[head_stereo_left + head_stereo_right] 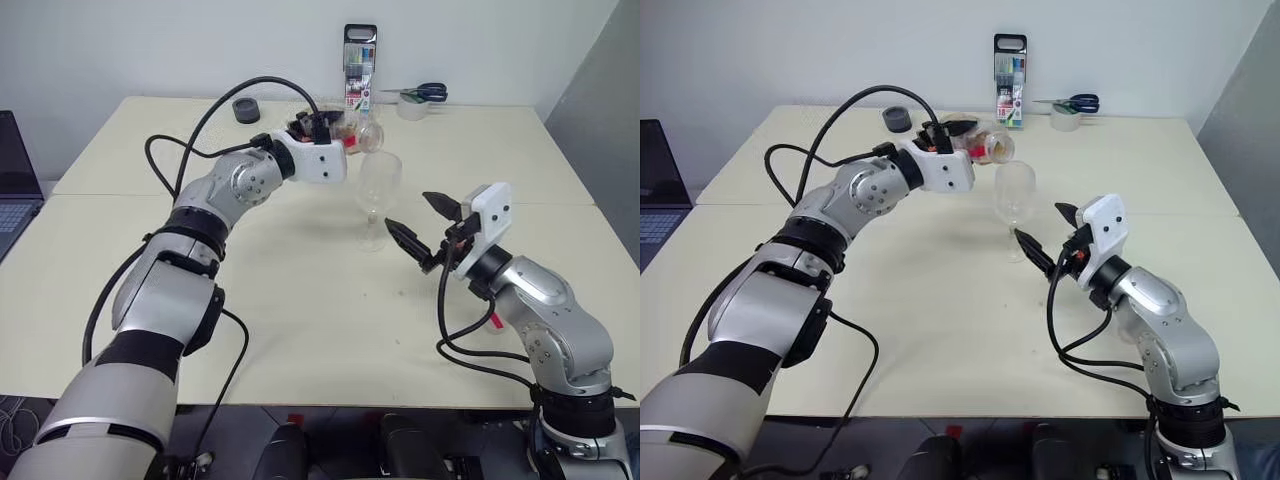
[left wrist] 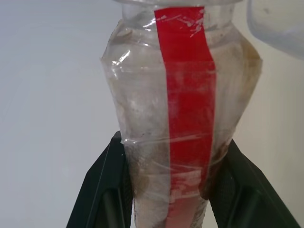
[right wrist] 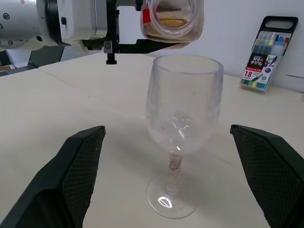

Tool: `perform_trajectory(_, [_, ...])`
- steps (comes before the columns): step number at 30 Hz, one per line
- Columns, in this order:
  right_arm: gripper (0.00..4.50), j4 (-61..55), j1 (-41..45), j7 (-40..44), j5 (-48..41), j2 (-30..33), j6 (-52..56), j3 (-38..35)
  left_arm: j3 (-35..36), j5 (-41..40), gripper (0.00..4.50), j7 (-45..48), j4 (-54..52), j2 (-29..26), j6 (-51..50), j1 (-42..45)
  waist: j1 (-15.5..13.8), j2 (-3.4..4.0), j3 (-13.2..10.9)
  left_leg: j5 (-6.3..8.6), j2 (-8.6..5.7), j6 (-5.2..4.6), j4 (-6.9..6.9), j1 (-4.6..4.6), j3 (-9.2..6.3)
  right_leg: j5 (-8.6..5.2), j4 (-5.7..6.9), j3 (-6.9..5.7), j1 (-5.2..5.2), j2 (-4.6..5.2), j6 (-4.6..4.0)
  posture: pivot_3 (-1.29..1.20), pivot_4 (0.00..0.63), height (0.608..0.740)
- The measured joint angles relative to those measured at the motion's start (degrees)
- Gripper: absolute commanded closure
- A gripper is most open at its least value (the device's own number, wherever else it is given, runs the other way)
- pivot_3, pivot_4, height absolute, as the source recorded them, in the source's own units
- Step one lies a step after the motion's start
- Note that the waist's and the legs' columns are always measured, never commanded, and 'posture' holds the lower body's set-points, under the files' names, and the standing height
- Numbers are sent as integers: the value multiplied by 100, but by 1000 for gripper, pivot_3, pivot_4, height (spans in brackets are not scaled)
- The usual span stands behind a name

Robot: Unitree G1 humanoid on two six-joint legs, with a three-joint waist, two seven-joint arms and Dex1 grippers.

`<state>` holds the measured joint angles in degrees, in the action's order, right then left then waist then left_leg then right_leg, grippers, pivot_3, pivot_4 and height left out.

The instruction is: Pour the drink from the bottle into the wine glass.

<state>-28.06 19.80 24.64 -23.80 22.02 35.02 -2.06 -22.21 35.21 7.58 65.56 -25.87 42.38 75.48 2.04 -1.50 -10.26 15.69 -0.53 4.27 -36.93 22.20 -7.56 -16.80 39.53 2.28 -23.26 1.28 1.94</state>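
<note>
My left gripper (image 1: 318, 126) is shut on the bottle (image 1: 353, 134), a clear plastic one with a red label stripe (image 2: 186, 95). Its black fingers (image 2: 102, 190) clamp the body from both sides. The bottle lies tipped on its side, its open mouth (image 3: 172, 19) just above the rim of the wine glass (image 1: 378, 186). A little amber drink (image 3: 171, 23) sits inside by the mouth. The glass stands upright on the table and its bowl (image 3: 184, 102) looks empty. My right gripper (image 1: 412, 214) is open and level, just beside the stem, touching nothing.
A marker pack (image 1: 360, 65) stands at the table's far edge. Scissors (image 1: 425, 93) lie on a white roll (image 1: 412, 106) beside it, and a black tape roll (image 1: 246, 108) sits at the back left. A laptop (image 1: 15, 190) shows at the left edge.
</note>
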Motion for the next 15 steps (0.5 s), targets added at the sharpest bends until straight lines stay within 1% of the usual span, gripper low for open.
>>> perform_trajectory(5, [0,0,0,2,0,-8,-14,8,-102,179,2819,-171,30,-24,57,53,1,0,0,-1,0,2,-1,0,0,0,3,0,-1,0,0,0,150,740])
perform_trajectory(15, [0,0,-13,19,109,-72,-434,41,-275,429,2819,-459,180,-28,57,199,3,0,0,-1,-1,3,-3,-1,2,0,9,1,-3,0,0,0,150,740])
